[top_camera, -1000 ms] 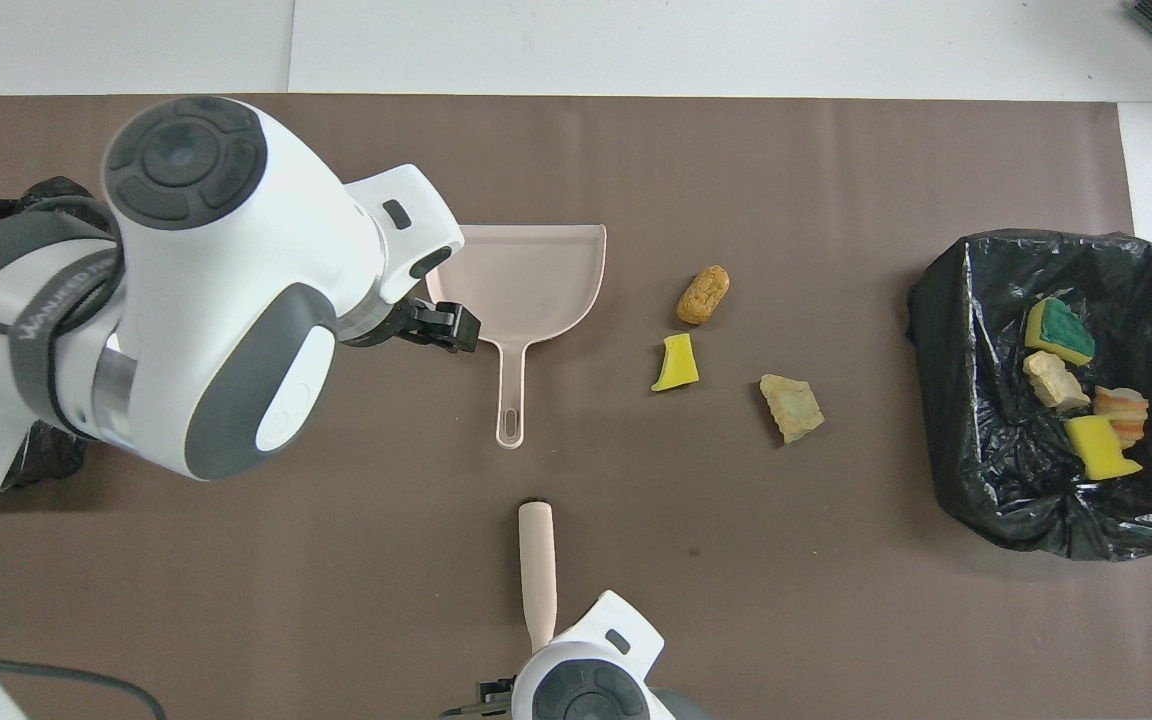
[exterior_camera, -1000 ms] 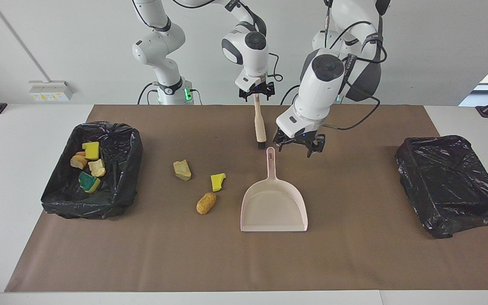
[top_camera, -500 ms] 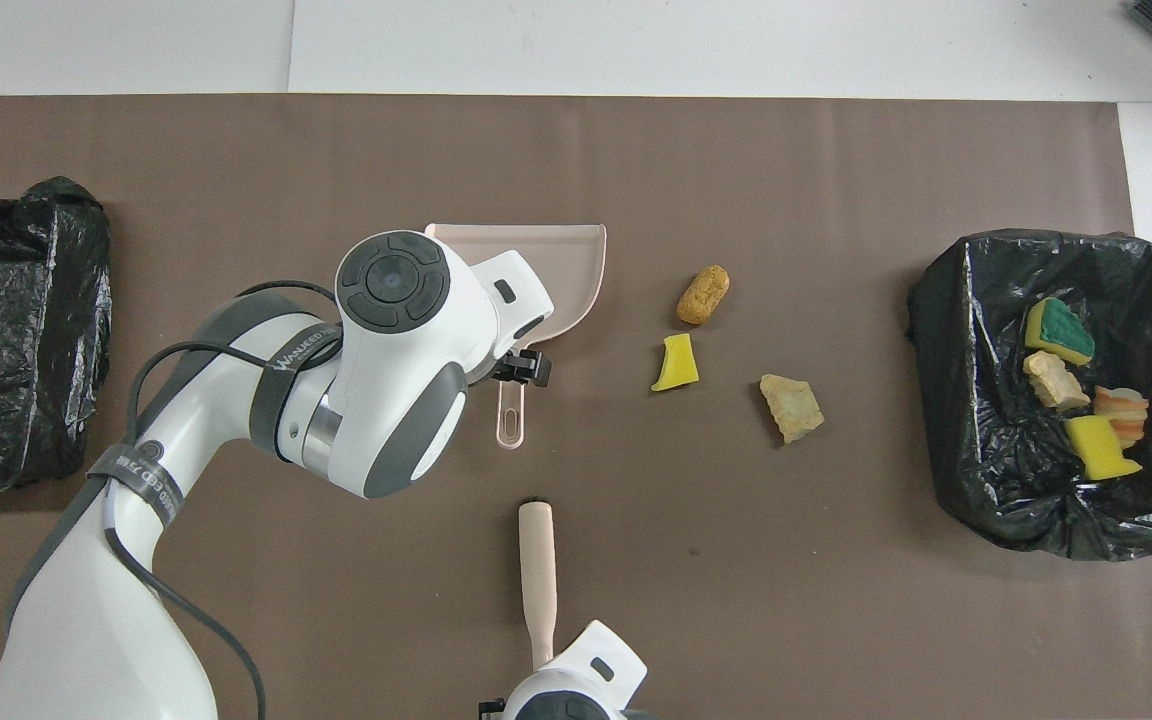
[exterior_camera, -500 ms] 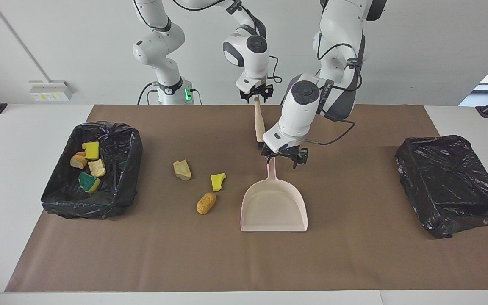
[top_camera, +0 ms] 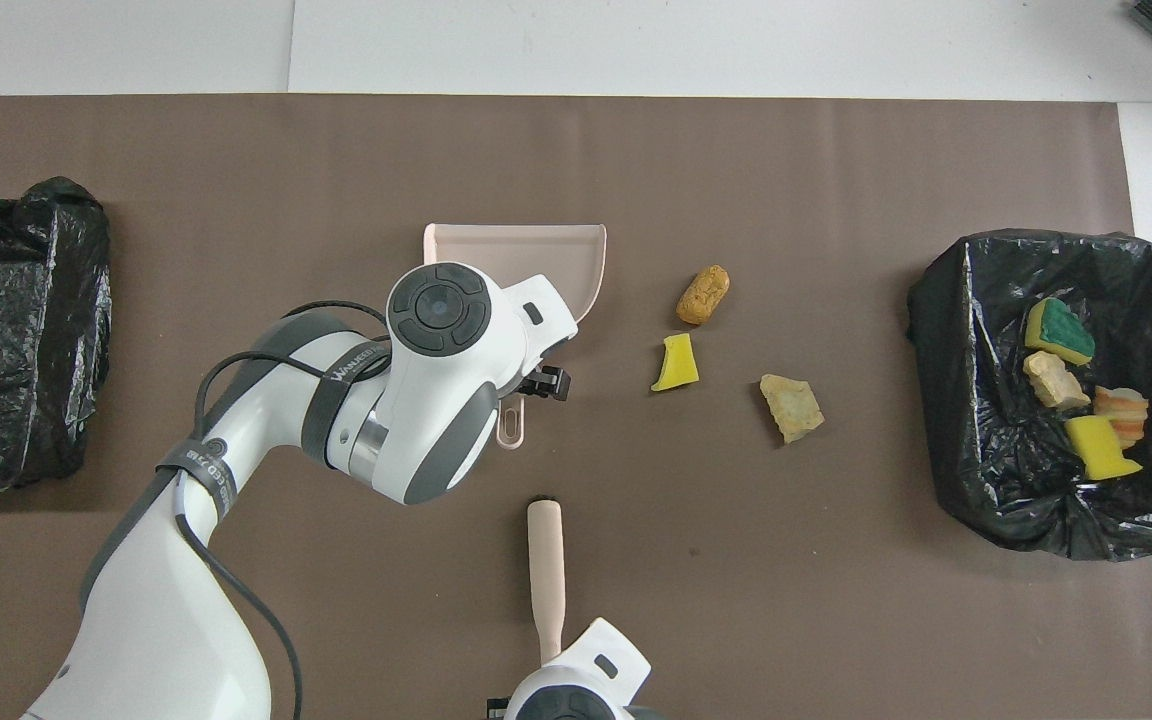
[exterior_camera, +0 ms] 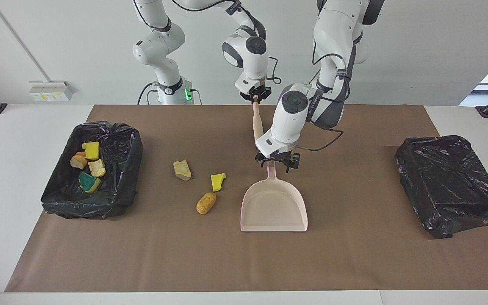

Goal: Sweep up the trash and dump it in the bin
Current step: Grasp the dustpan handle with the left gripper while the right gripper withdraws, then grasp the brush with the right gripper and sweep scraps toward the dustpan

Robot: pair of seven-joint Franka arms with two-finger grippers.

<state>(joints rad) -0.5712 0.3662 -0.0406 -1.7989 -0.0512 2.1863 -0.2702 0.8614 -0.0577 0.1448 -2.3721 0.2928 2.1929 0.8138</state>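
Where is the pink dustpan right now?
The dustpan lies flat mid-mat, beside the yellow sponge chunk and orange-brown piece, with the left gripper down at its handle.

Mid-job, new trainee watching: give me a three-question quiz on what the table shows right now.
1. How many scraps lie loose on the mat?
2. True or false: the right gripper is shut on the brush.
3. The left gripper is at which part of the dustpan: (a) handle, (b) lip?

Key: 1. Three: tan chunk, yellow sponge piece, orange-brown piece. 2. True. 3. (a), jaws open.
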